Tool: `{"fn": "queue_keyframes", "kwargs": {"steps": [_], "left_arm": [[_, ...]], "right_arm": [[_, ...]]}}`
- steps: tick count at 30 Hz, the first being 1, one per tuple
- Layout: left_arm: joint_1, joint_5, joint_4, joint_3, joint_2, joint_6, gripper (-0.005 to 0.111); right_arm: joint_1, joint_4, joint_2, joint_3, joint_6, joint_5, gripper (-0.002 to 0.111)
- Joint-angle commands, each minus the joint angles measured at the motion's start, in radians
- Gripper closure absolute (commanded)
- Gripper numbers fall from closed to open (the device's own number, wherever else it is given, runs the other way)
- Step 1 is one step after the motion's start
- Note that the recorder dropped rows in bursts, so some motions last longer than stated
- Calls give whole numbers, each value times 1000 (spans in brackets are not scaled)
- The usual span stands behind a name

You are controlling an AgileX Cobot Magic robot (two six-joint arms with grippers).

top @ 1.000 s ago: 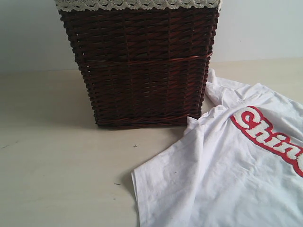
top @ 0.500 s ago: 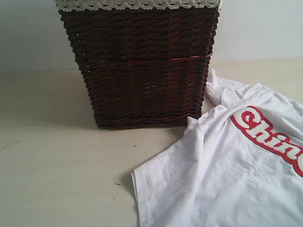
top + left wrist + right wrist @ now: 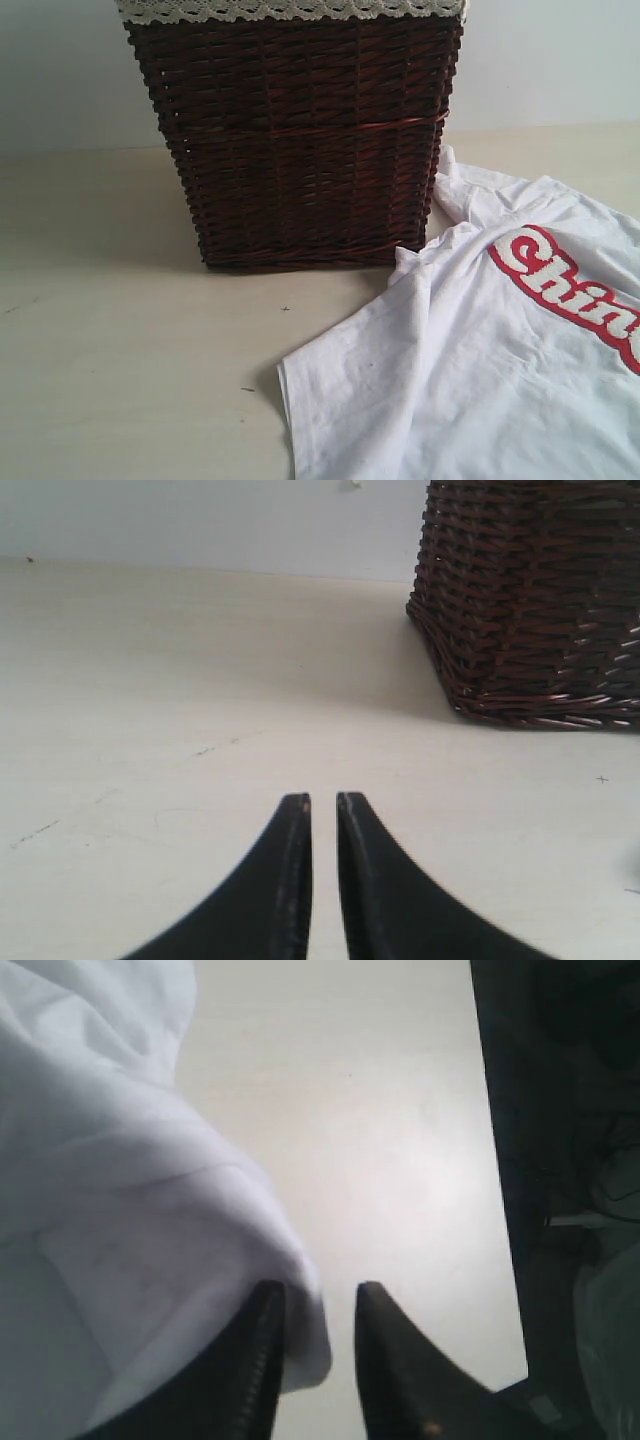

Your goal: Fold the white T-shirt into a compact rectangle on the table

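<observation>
**Loose cloth at the right jaws: a crooked fold is the main risk**

The T-shirt (image 3: 480, 370) is seen spread and rumpled on the table (image 3: 120, 330), right of the basket (image 3: 300, 140). One crumpled part lies against or just beside the basket's foot. No rectangle has been formed yet.

The right gripper (image 3: 318, 1295) is shown with its jaws parted. A bunched edge of cloth sits in the gap and is not pinched. The left gripper (image 3: 323, 805) is held over bare table near the basket, its jaws drawn almost together on nothing.

- **Layers caught:** if the right jaws were closed on the bunch as it lies, several layers could be taken at once and the fold pulled askew.
- **Snagging:** if that gripper were drawn off, cloth could be hooked on one finger and dragged.
- **Basket:** the part by the basket could be caught on the wicker when the shirt is pulled.
- **Table edge:** the edge appears near the right gripper, so cloth pushed that way could slide off.
</observation>
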Motion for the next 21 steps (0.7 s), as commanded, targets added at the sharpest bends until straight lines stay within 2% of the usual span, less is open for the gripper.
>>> {"fn": "queue_keyframes", "kwargs": {"steps": [1, 4, 5, 8, 9, 10, 11, 12, 13, 15, 18, 21], "left_arm": [[-6, -6, 2, -1, -7, 2, 95], [-6, -6, 2, -1, -7, 2, 95], [-6, -6, 2, -1, -7, 2, 95], [-6, -6, 2, -1, -7, 2, 95], [-6, -6, 2, -1, -7, 2, 95], [-6, -6, 2, -1, -7, 2, 95], [-6, -6, 2, -1, -7, 2, 95], [-6, -6, 2, -1, -7, 2, 95], [-6, -6, 2, -1, -7, 2, 95], [-6, -6, 2, -1, -7, 2, 95], [-6, -6, 2, -1, -7, 2, 95], [-6, -6, 2, -1, -7, 2, 95]], "right_arm": [[-7, 51, 53, -3, 16, -214, 55], [-7, 190, 29, -3, 18, -414, 55], [-7, 192, 15, -12, 29, -407, 55], [-5, 186, -46, -48, 121, -215, 57], [23, 161, -81, -71, 162, -61, 63], [42, 151, -93, -78, 149, -7, 67], [103, 146, -121, -81, 78, 101, 79], [135, 148, -129, -81, 42, 133, 84], [187, 150, -142, -81, 8, 210, 95], [215, 183, -132, -81, 8, 301, 108], [213, 209, -52, -81, 0, 435, 108], [213, 165, 46, -81, -16, 432, 108]]}}
